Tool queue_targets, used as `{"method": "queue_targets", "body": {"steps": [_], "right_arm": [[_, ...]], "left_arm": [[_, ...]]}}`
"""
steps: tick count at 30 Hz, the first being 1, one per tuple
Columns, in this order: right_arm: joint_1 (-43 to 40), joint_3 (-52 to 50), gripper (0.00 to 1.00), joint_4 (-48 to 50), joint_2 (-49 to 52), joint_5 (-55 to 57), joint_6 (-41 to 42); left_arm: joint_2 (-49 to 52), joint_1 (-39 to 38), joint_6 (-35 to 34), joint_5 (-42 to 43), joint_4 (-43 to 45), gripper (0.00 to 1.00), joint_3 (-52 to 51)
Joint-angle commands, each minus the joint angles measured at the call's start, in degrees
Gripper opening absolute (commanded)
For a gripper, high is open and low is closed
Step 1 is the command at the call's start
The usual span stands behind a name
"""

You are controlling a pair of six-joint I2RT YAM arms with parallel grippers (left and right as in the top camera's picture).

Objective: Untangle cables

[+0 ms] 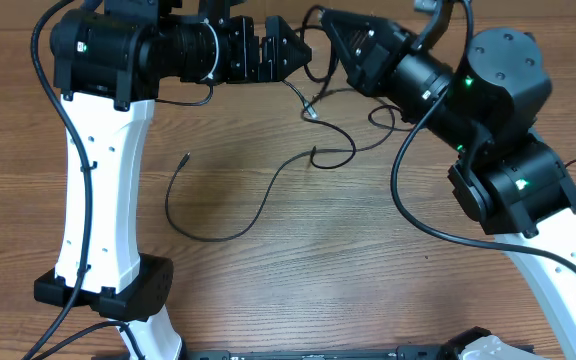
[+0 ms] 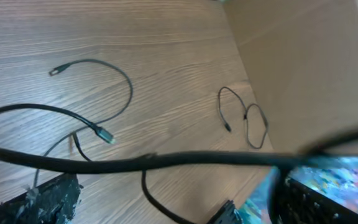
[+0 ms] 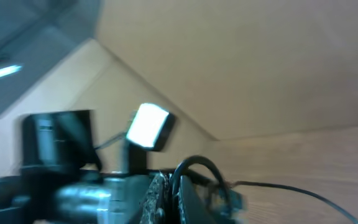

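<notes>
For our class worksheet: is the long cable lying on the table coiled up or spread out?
Spread out: the cable lies in one open, wandering curve, not coiled.

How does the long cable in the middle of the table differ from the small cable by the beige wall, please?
The long cable sprawls across the table in one wide open curve; the small cable is much shorter, curled in tight loops beside the wall. Both are thin and black.
</notes>
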Motion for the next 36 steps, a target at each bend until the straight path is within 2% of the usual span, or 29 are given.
{"method": "queue_targets", "body": {"steps": [1, 7, 17, 21, 25, 29, 30, 31, 32, 33, 35, 36], "right_arm": [[-0.09, 1.62, 0.04, 3.54, -0.07, -5.25, 6.14], [-0.09, 1.62, 0.04, 7.63, -0.07, -9.73, 10.8], [-0.28, 1.66, 0.04, 13.38, -1.2, -10.49, 11.19], [-1.38, 1.66, 0.04, 15.13, -2.69, -10.45, 11.19], [-3.3, 1.66, 0.04, 12.92, -4.5, -10.51, 10.64], [-4.68, 1.66, 0.04, 5.16, -4.87, -10.71, 7.17], [-4.81, 1.66, 0.07, 2.58, -4.85, -10.71, 5.73], [-4.9, 1.66, 0.19, -0.63, -4.76, -10.64, 3.1], [-4.92, 1.66, 0.39, -3.58, -4.57, -10.4, 0.59], [-4.94, 1.66, 0.51, -7.1, -4.37, -10.21, -2.14], [-4.94, 1.64, 0.69, -13.03, -3.69, -9.38, -5.79], [-4.94, 1.62, 0.74, -15.8, -3.23, -8.81, -6.38]], "left_arm": [[-0.39, -1.53, -0.39, -4.44, -0.02, 1.0, 0.07], [-0.33, -2.93, -0.59, -10.16, -0.11, 1.0, 0.07], [3.34, -2.93, -0.52, -18.6, -4.59, 0.99, 0.07], [7.21, -2.86, -0.33, -20.98, -5.9, 0.95, 0.07], [9.6, -2.82, -0.33, -21.14, -5.99, 0.85, 0.07], [9.27, -2.93, 0.15, -18.56, -5.07, 0.82, 0.09], [8.94, -2.97, 0.96, -17.66, -5.03, 0.82, 0.09], [8.63, -2.99, 1.64, -16.7, -5.18, 0.82, 0.09], [8.31, -2.97, 2.34, -15.41, -5.55, 0.83, 0.09], [7.93, -2.97, 2.97, -13.92, -5.99, 0.86, 0.09], [7.32, -2.97, 3.56, -11.69, -7.41, 0.88, 0.09], [7.1, -2.97, 3.54, -11.65, -8.33, 0.88, 0.09]]}}
